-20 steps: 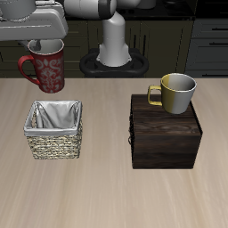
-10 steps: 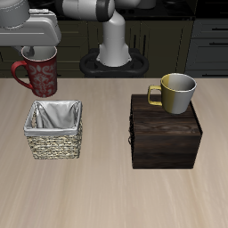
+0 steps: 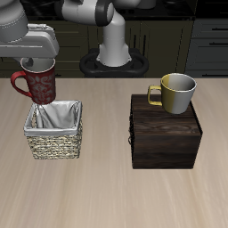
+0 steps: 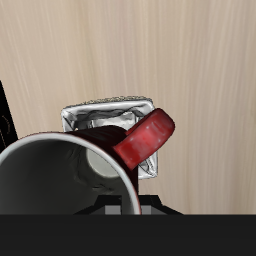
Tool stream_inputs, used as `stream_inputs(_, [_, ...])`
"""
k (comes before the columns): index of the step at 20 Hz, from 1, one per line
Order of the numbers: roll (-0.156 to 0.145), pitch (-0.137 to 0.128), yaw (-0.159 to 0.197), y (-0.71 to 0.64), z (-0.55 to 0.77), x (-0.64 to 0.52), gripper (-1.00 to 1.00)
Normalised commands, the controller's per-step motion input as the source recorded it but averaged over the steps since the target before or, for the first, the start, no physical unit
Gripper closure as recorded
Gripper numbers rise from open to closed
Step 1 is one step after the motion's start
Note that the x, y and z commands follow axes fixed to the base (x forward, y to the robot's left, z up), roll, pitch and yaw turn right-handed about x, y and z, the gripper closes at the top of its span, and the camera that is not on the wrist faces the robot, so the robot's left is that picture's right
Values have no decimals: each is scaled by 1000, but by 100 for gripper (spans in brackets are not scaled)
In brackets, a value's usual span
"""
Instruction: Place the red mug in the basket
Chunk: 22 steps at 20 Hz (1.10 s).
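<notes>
Under the claw (image 3: 38, 65) hangs the red mug (image 3: 37, 86), upright, mouth up, claw clenched on its rim from above. Fingertips mostly hidden by the mug body in the exterior view; visible along the bottom edge of the wrist view, where the lower left is filled by the mug's grey inside and rim.

Mug is off the worktop (image 3: 107, 187), airborne. Handle loop points out sideways, away from the wooden box. Basket (image 3: 54, 131) sits directly below and slightly nearer the worktop's front edge than the mug; mug's base overlaps the basket's back rim in the exterior view, so hard to say if it is fully over the opening. Wrist view shows basket (image 4: 112, 120) partly past the mug (image 4: 60, 190) rim, with the handle crossing over it, so the mug looks offset toward one edge, not centred. Judgement: small shift toward the front edge, then straight down.

Further out: dark wooden box (image 3: 165, 132) well apart from the basket, grey mug with yellow handle (image 3: 175, 93) on top of it. Not in the way.

Basket floor mostly blocked in both views.
</notes>
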Motion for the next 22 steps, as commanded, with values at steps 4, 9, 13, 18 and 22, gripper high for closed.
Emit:
stream_inputs(4, [-18,20,-15,-73,-234,-1,100])
stream_inputs(9, [-20,22,-7,-71,-310,-8,100])
stream_inputs(13, [-16,32,-22,-101,-228,-27,100])
stream_inputs(18, [4,20,-9,42,-285,-80,100])
stream_inputs(22, [30,17,23,176,-386,-138,100])
